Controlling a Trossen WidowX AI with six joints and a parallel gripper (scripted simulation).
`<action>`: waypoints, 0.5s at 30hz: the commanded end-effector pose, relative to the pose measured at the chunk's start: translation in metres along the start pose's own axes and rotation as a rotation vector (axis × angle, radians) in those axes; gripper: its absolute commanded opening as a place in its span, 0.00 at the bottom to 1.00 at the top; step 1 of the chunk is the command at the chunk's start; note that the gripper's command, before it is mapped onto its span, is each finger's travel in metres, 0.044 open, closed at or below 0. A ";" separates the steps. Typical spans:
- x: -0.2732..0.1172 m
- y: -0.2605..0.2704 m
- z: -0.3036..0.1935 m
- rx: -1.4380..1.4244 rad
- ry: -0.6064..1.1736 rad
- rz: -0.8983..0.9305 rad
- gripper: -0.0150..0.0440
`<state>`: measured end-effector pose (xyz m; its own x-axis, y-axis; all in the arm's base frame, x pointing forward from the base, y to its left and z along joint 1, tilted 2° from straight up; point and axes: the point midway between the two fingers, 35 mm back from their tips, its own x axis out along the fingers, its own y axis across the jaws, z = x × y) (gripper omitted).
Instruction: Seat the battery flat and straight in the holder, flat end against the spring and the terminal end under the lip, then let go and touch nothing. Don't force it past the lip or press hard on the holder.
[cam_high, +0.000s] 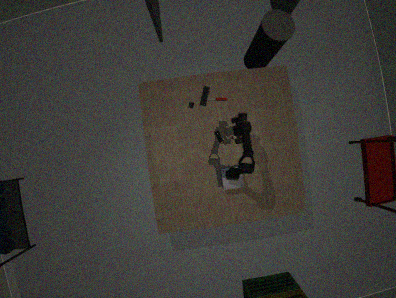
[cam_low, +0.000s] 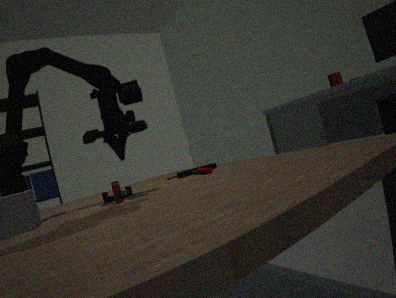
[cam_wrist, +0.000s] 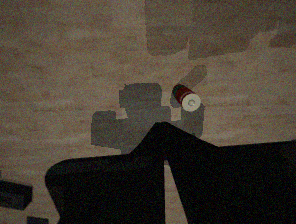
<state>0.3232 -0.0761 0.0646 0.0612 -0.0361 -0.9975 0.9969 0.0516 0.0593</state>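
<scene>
Red screwdriver (cam_high: 221, 99) (cam_low: 204, 171), dark bar (cam_high: 205, 96) (cam_low: 189, 173) (cam_wrist: 15, 195), red chair (cam_high: 381, 170).

Above the battery (cam_low: 116, 188) (cam_wrist: 185, 97): open air up to the closed gripper (cam_high: 239, 131) (cam_low: 122, 158) (cam_wrist: 160, 127)
Battery's foot: low dark pieces (cam_low: 128, 191) flank it
Well apart from the battery: dark bar (cam_high: 204, 96) (cam_low: 187, 174), red tool (cam_high: 221, 99) (cam_low: 204, 171)

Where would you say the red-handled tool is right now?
In the top view, the red-handled tool lies just right of the long black bar.
</scene>
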 end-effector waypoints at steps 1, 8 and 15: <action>-0.002 0.000 0.002 0.045 0.000 -0.023 0.25; 0.040 0.001 0.001 0.049 0.007 -0.025 0.25; 0.079 -0.002 0.002 0.045 0.000 -0.024 0.25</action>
<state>0.3243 -0.0792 -0.0064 0.0237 -0.0277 -0.9993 0.9997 0.0060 0.0235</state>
